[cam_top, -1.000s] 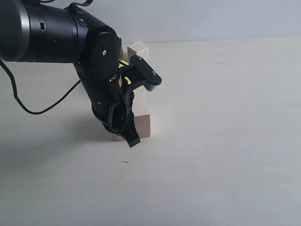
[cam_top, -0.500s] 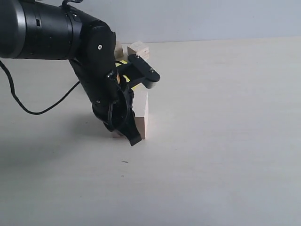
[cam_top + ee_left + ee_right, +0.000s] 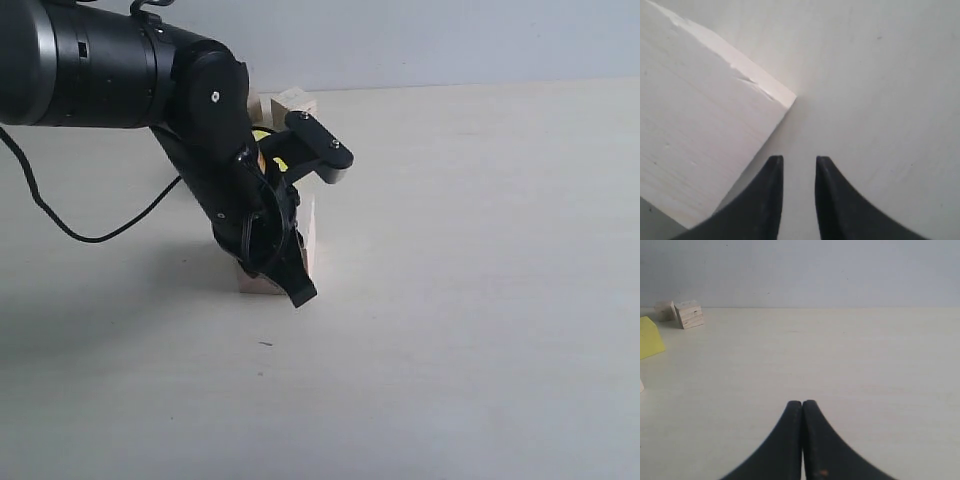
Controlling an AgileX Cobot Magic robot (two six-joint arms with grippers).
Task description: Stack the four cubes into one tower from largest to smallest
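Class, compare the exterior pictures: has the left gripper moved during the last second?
Yes. The left gripper has shifted right in the exterior view, ending further from the dark speck on the table.

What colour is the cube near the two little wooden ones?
The cube is bright yellow, clearest in the right wrist view.

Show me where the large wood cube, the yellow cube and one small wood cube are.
large cube (image 3: 705, 125), left wrist view, on its broad pale face.
yellow cube (image 3: 650, 339), right wrist view, on its visible yellow face.
small cube (image 3: 690, 316), right wrist view, on its near side face.
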